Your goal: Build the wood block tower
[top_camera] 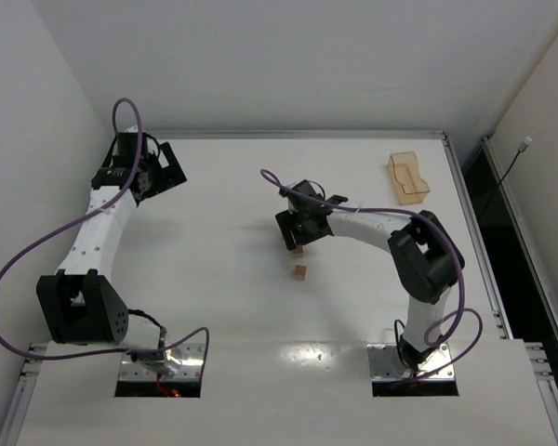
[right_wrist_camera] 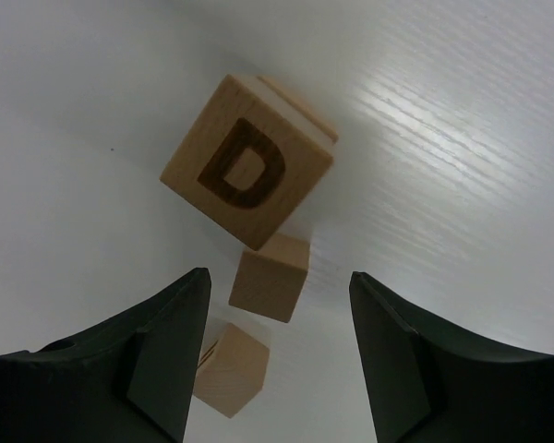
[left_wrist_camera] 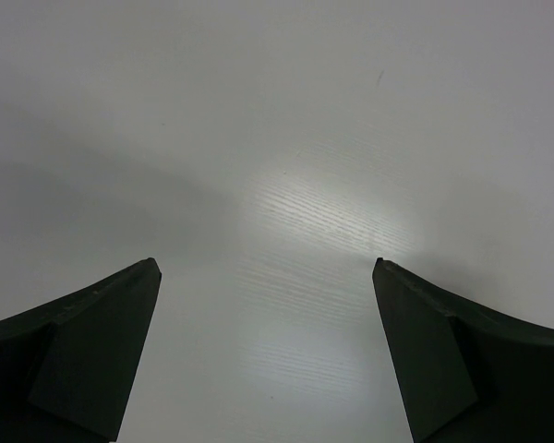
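In the right wrist view a tan cube marked D [right_wrist_camera: 247, 164] is nearest the camera and seems to rest on another wood piece whose edge [right_wrist_camera: 300, 108] shows behind it. A plain cube [right_wrist_camera: 270, 277] and a second cube [right_wrist_camera: 231, 369] lie on the table below it. My right gripper [right_wrist_camera: 279, 274] is open and empty above them, touching none. In the top view the right gripper [top_camera: 298, 232] covers most blocks; one block [top_camera: 298, 250] shows at its edge and another [top_camera: 300, 272] lies just nearer. My left gripper [top_camera: 172, 167] is open and empty at the far left, over bare table in its wrist view [left_wrist_camera: 266, 262].
A translucent tan plastic tray [top_camera: 408, 177] stands at the back right of the white table [top_camera: 214, 297]. Walls close in on the left and back. A dark gap runs along the table's right edge.
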